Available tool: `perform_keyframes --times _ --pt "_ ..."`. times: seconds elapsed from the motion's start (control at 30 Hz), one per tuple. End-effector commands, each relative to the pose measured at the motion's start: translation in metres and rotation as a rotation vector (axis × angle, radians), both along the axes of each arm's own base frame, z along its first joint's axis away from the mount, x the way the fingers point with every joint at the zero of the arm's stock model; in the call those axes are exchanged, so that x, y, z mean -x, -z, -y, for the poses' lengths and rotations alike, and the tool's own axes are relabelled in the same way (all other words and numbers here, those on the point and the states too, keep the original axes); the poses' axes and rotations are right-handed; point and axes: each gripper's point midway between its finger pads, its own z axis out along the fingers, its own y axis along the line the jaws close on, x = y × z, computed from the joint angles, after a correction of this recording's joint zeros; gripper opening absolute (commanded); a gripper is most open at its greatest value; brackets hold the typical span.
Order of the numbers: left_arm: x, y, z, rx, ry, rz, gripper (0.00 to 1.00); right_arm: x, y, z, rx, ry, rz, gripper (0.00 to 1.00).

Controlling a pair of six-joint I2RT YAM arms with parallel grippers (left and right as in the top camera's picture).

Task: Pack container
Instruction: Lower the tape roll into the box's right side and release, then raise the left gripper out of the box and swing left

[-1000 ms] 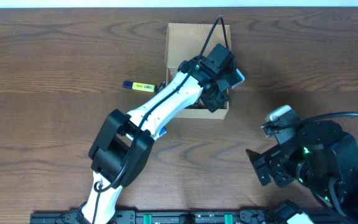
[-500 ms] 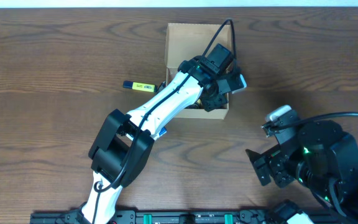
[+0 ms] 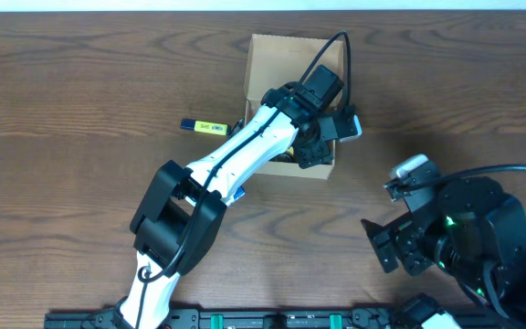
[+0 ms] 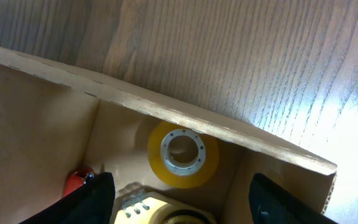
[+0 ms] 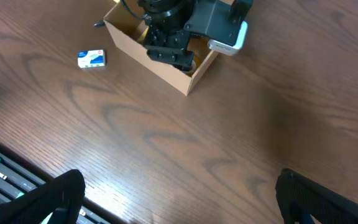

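While over container (image 3: pixel 272 57), left claw (image 4: pixel 185 199) agape.

1. A dark brown wooden table (image 3: pixel 80 82) with wavy grain fills every view.
2. A pale strip (image 3: pixel 108 5) runs along its far edge.
3. A black rail (image 3: pixel 272 320) lines the near edge.
4. White glare (image 4: pixel 353 124) lies on the wood.

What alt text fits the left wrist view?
Looking into the cardboard container: a yellow tape roll lies flat on its floor by the far wall. The left gripper is open at the bottom edge; wooden table beyond.
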Motion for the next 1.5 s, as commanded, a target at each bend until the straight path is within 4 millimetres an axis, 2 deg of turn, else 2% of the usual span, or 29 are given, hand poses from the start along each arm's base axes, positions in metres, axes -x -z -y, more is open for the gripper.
perform_keyframes --times 0.0,0.13,0.2,0.33,0.43,0.67,0.8,0.93,1.13,1.3,1.37,1.47 --pt "-0.001 -0.003 0.005 0.006 0.019 0.009 0.7 -0.002 0.0 0.005 -0.002 0.035 0.002 0.99" --pt "-0.004 -0.009 0.006 0.016 0.008 0.017 0.63 -0.002 0.0 0.005 -0.001 0.034 0.002 0.99" --pt "-0.012 -0.019 0.006 0.026 -0.035 0.037 0.57 -0.002 0.0 0.005 -0.002 0.035 0.002 0.99" --pt "-0.033 -0.05 -0.002 0.029 -0.121 0.115 0.54 -0.002 0.0 0.005 -0.001 0.034 0.002 0.99" --pt "-0.047 -0.08 -0.015 0.02 -0.167 0.185 0.5 -0.002 0.0 0.005 -0.002 0.035 0.002 0.99" --pt "-0.067 -0.144 -0.053 0.081 -0.312 0.244 0.5 -0.002 0.0 0.005 -0.002 0.035 0.002 0.99" --pt "-0.077 -0.184 -0.101 0.126 -0.446 0.274 0.5 -0.002 0.0 0.005 -0.002 0.035 0.002 0.99" --pt "-0.083 -0.201 -0.153 0.132 -0.59 0.264 0.5 -0.002 0.0 0.005 -0.002 0.035 0.002 0.99" --pt "-0.099 -0.2 -0.232 0.126 -0.835 0.22 0.51 -0.002 0.0 0.005 -0.002 0.035 0.002 0.99" --pt "-0.11 -0.2 -0.281 0.19 -1.1 0.17 0.52 -0.002 0.0 0.005 -0.002 0.035 0.002 0.99" --pt "-0.112 -0.2 -0.299 0.233 -1.228 0.139 0.56 -0.002 0.0 0.005 -0.002 0.035 0.002 0.99" --pt "-0.113 -0.198 -0.319 0.258 -1.343 0.11 0.56 -0.002 0.0 0.005 -0.002 0.035 0.002 0.99"
